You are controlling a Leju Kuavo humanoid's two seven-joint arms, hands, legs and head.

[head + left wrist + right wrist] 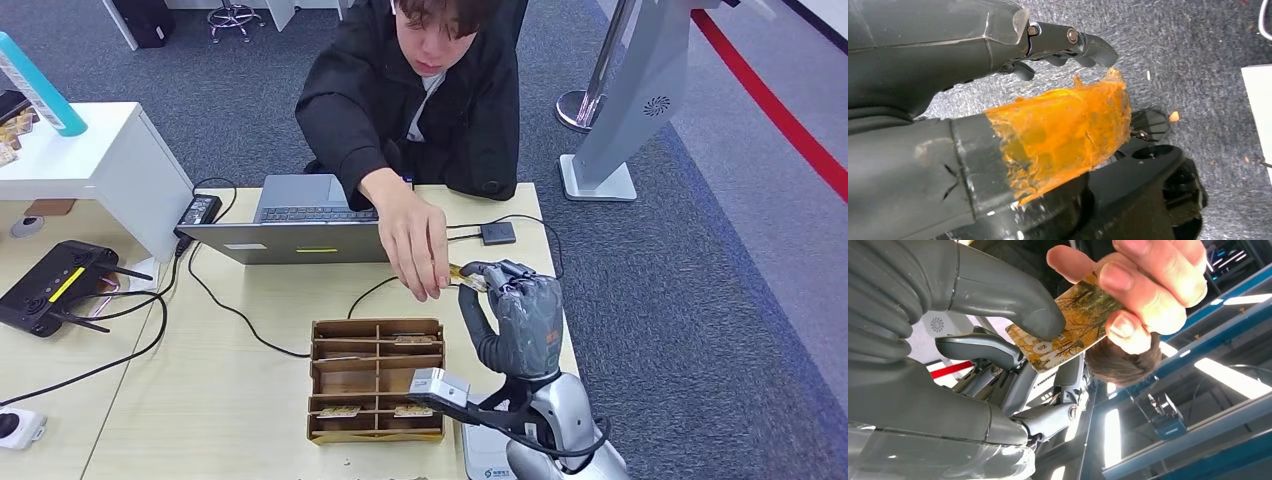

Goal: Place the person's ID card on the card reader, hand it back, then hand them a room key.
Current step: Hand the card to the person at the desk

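The right hand is raised above the right edge of the wooden table, with the palm turned up toward the person who sits behind the table. It pinches a card between the thick thumb and a dark finger; the card has a yellow and brown picture of trees on it. The person's hand reaches over the table and grips the other end of the same card, so at this moment both hands hold it. In the head view the card is seen as a thin strip between the two hands, above the table and not touching it. Just beside the robot's wrist stands a wooden box with compartments, and a few more cards lie in some of them. Behind the box an open laptop sits in front of the person, and black cables run across the table. The left hand hangs over the grey carpet; its thumb carries an orange covering, the dark fingers are apart from it, and nothing is held.
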